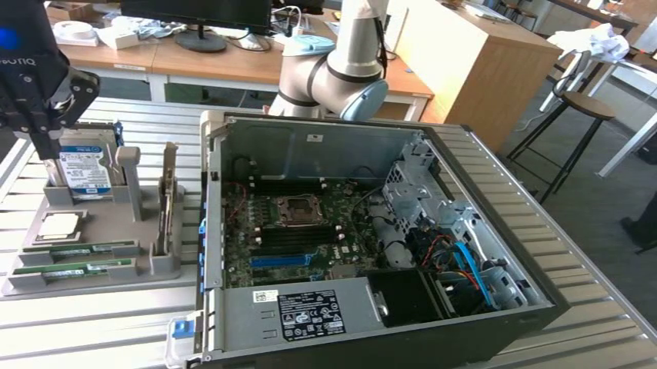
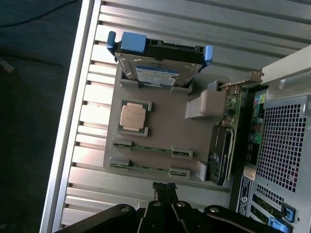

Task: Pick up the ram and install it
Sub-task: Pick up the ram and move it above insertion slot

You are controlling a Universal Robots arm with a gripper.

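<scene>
Ram (image 1: 88,267) lies untouched in its holder along the gray tray's (image 1: 61,288) outer edge, a twin stick (image 1: 77,251) just beside it. Over the tray hangs the gripper (image 1: 46,154), jaws closed on nothing. Pickup and installing both remain undone.

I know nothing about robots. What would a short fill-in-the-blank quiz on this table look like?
The grey tray holds ___ green ram sticks. The claw is shut and holds ___. On the tray, the square silver chip lies between the hard drive and the ___.
Missing words: two; nothing; ram sticks.
</scene>
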